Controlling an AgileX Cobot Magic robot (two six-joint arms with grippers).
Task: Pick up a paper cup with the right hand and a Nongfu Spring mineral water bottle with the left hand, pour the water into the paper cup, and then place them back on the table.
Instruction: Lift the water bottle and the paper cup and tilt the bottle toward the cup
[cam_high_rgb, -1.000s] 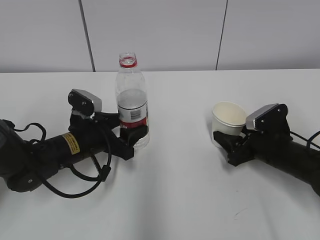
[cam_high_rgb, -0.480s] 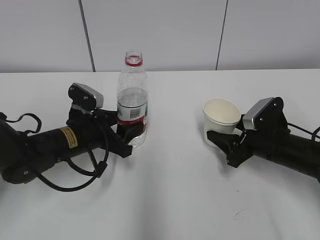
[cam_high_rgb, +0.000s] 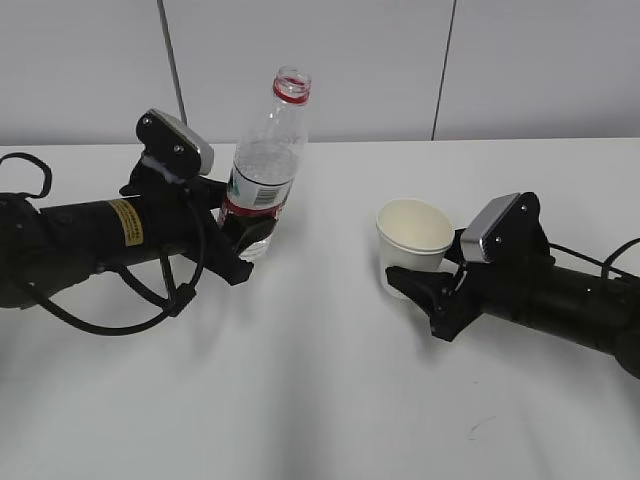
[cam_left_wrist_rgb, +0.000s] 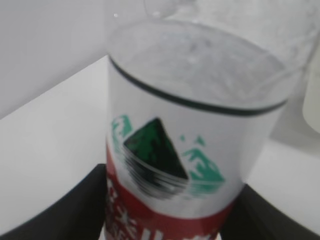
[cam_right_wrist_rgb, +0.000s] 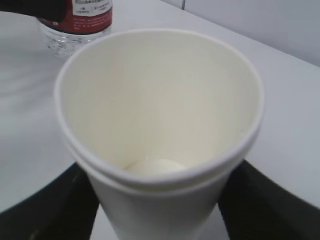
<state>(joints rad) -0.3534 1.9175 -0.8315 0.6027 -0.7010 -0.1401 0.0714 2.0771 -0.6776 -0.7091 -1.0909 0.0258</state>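
Bottle (cam_high_rgb: 263, 170) rose higher than half second before, tilted with neck toward cup (cam_high_rgb: 413, 245); cup moved left, closer to middle. Left hand (cam_high_rgb: 236, 232) clamped on bottle at label band, bottle off table (cam_high_rgb: 330, 400). Right hand (cam_high_rgb: 424, 292) clamped on cup low on wall, cup upright, empty. Bottle open, part full: probably heavy, slippery, thin wall. Cup light, easily crushed. Table white, plain; grey panel wall behind.

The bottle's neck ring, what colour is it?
Red, on the Nongfu Spring mineral water bottle; clearest in the exterior view.
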